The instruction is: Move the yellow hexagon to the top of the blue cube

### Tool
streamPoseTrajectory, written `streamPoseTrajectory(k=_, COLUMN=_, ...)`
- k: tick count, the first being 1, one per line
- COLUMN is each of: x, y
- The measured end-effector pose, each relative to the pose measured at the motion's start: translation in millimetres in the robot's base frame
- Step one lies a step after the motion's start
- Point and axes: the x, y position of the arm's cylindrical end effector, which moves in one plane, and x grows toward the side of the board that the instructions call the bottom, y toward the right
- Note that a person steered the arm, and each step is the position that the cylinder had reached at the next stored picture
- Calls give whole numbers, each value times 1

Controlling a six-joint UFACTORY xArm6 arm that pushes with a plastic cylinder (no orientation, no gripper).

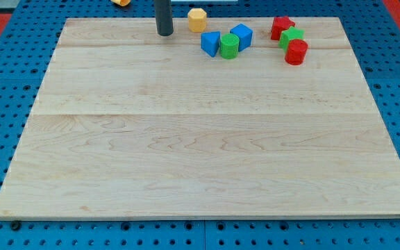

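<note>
The yellow hexagon point(197, 19) stands at the view's top edge of the wooden board point(200, 139). My tip point(164, 33) rests on the board just to the left of it, a small gap apart. Two blue blocks lie to the hexagon's lower right: a blue cube point(241, 35) and a second blue block point(210, 43) to its left. A green cylinder point(229, 46) sits between and in front of the two, touching them.
A red block point(281, 28), a green block point(291, 37) and a red cylinder point(296, 52) cluster at the view's top right. An orange piece point(121, 2) lies off the board at the top. Blue pegboard point(5, 104) surrounds the board.
</note>
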Motion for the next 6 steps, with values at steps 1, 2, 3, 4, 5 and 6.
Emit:
streamPoseTrajectory(k=1, x=19, y=25)
streamPoseTrajectory(k=2, x=30, y=62)
streamPoseTrajectory(k=3, x=31, y=104)
streamPoseTrajectory(k=4, x=31, y=147)
streamPoseTrajectory(k=5, x=22, y=158)
streamPoseTrajectory(k=6, x=4, y=112)
